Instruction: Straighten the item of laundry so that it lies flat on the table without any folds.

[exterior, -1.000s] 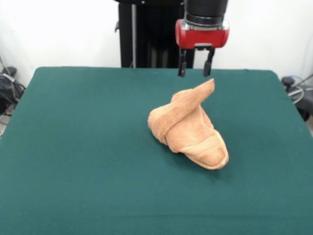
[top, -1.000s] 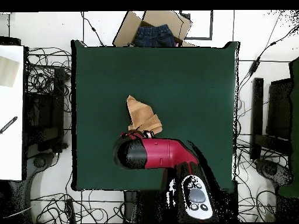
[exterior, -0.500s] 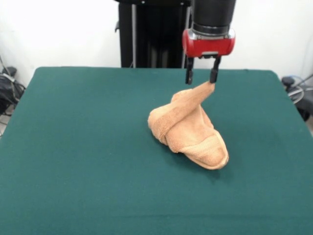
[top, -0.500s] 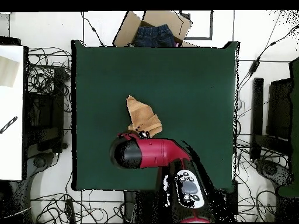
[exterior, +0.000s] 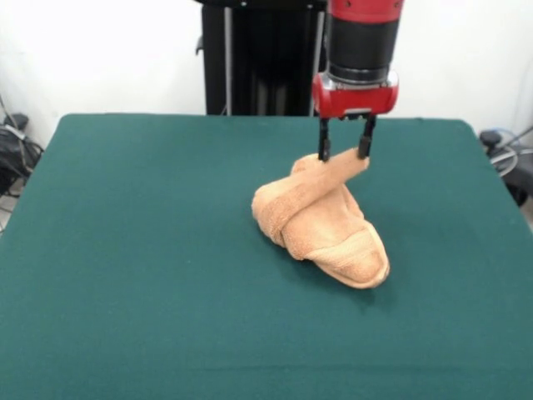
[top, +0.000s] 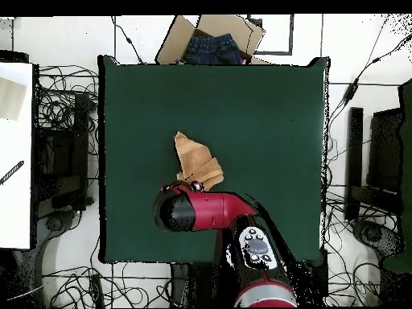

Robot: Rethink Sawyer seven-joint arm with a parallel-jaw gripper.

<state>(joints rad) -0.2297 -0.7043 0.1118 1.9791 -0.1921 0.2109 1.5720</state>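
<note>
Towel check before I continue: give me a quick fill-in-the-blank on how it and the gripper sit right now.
1. The towel lies in a crumpled ____ on the table, not flat.
2. The gripper has its fingers open on either side of the towel's raised ____.
3. The table's cloth is dark ____.
4. In the overhead view, a cardboard box holding ____ jeans sits beyond the table's far edge.

Missing words: heap; corner; green; blue
</note>
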